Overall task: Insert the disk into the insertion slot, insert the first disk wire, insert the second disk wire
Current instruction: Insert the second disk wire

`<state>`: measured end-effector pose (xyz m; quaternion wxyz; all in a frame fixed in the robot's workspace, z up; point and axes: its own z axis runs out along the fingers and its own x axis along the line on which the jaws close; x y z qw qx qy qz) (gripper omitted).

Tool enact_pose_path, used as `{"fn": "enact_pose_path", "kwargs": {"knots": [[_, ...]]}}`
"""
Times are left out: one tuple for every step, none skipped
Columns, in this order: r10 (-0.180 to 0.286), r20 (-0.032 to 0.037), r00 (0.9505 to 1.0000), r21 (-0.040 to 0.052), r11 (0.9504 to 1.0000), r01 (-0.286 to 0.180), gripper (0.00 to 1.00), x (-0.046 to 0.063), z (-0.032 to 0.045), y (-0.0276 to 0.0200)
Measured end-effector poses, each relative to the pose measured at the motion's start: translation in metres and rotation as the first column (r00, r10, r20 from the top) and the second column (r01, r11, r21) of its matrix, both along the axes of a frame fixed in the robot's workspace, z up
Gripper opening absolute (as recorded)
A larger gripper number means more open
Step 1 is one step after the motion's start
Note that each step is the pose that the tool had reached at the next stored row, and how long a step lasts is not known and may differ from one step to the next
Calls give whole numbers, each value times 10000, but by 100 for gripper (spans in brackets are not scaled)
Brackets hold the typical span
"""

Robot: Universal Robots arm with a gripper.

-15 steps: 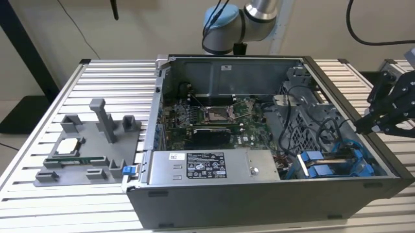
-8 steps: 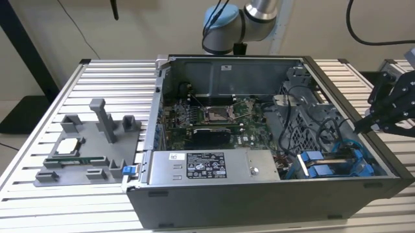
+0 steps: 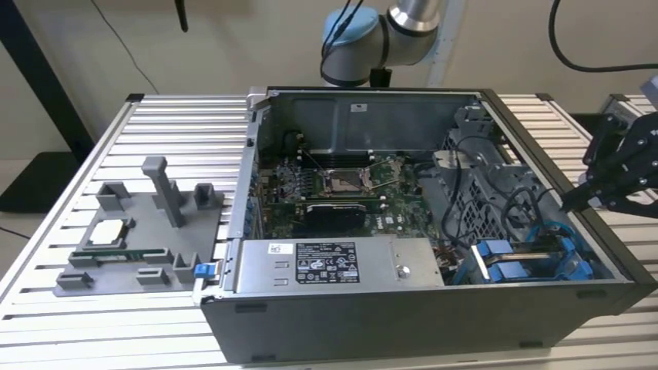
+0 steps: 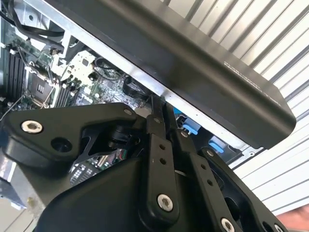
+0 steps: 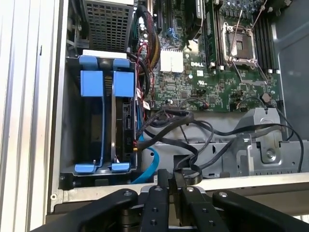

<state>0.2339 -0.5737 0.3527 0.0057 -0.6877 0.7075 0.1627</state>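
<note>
The open computer case [image 3: 411, 316] lies on the slatted table. Its drive bay [image 5: 72, 145] holds two bright blue carrier frames side by side, and the disk [image 5: 126, 121] shows as a dark edge in the one nearer the motherboard. The same blue frames [image 3: 519, 260] sit at the case's front corner on the exterior view's right. Loose black wires [image 5: 186, 145] and a blue cable [image 5: 149, 164] curl beside the bay. My gripper [image 5: 170, 178] hovers over the case's side wall with its fingers pressed together, just short of a black wire loop [image 5: 190, 170]. It also shows as gripper [image 3: 575, 199] and gripper [image 4: 163, 108].
A grey labelled power-supply box [image 3: 329, 264] fills the case's front. The motherboard [image 3: 329, 185] lies behind it. A grey fixture [image 3: 144, 231] with small parts stands on the table [image 3: 103, 331] at the exterior view's left. The arm's base [image 3: 370, 38] rises behind the case.
</note>
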Motion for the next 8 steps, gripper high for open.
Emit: {"fn": "enact_pose_path", "kwargs": {"knots": [[0,0,10000,1,10000,0,0,-5,2,0],[-2,0,10000,1,10000,2,0,-9,9,0],[-2,0,10000,0,10000,2,0,-14,25,0],[0,0,10000,0,10000,0,0,-22,42,0],[-1,0,10000,1,10000,1,0,-34,64,0],[-1,0,10000,0,10000,1,0,-47,87,1],[-1,1,10000,1,10000,1,0,-61,109,2],[-2,3,10000,1,10000,2,0,-75,132,4]]}}
